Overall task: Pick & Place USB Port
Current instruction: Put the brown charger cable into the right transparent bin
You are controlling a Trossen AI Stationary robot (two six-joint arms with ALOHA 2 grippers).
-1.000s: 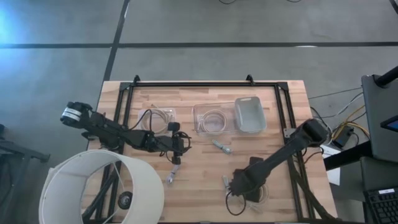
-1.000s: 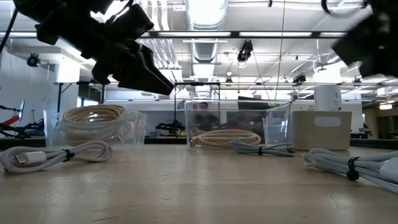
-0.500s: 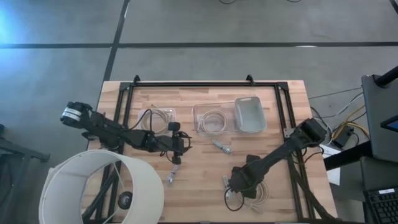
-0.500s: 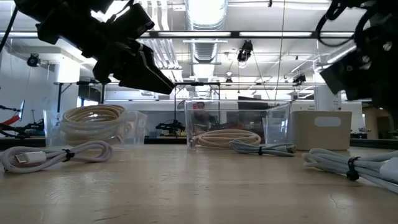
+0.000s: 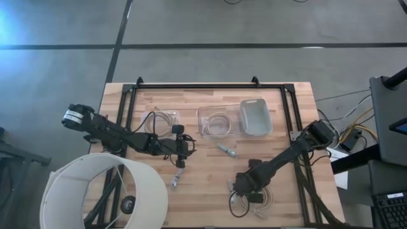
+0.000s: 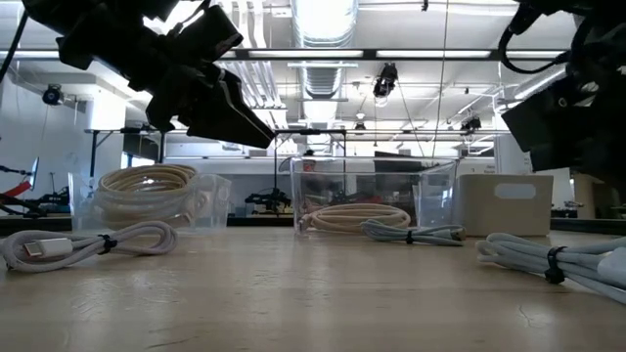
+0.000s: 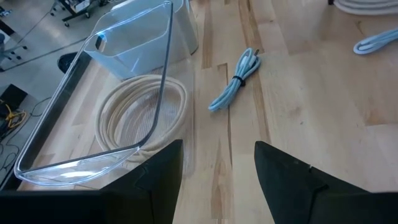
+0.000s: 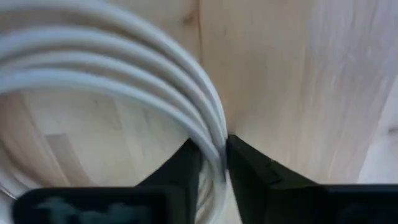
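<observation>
A loosely coiled white USB cable (image 5: pixel 257 200) lies near the table's near edge, right of centre. My right gripper (image 5: pixel 240 189) is down at the coil's left rim and is shut on its strands (image 8: pixel 212 163). My left gripper (image 5: pixel 180 151) hangs open above the table, left of centre, and holds nothing (image 7: pixel 217 180). Three small tied cable bundles lie loose on the wood, one at mid-table (image 5: pixel 227 150) and two nearer the front (image 5: pixel 173 181). My right gripper pinches several side-by-side strands of the coil's rim (image 8: pixel 208 134) between its two fingers (image 8: pixel 186 163). The fingers come from above and lie across the strands. The rest of the coil lies slack on the wood beyond them.
Along the far side stand a clear box holding a coiled cable (image 5: pixel 159 121), a second clear box with another coil (image 5: pixel 218 121) and an empty grey tub (image 5: pixel 255 116). A black frame (image 5: pixel 210 85) rims the table. A white lampshade (image 5: pixel 105 191) overhangs the near left corner.
My right gripper has come down toward the white coil and shifted a little toward the table's left edge. The coil has stayed where it lay.
</observation>
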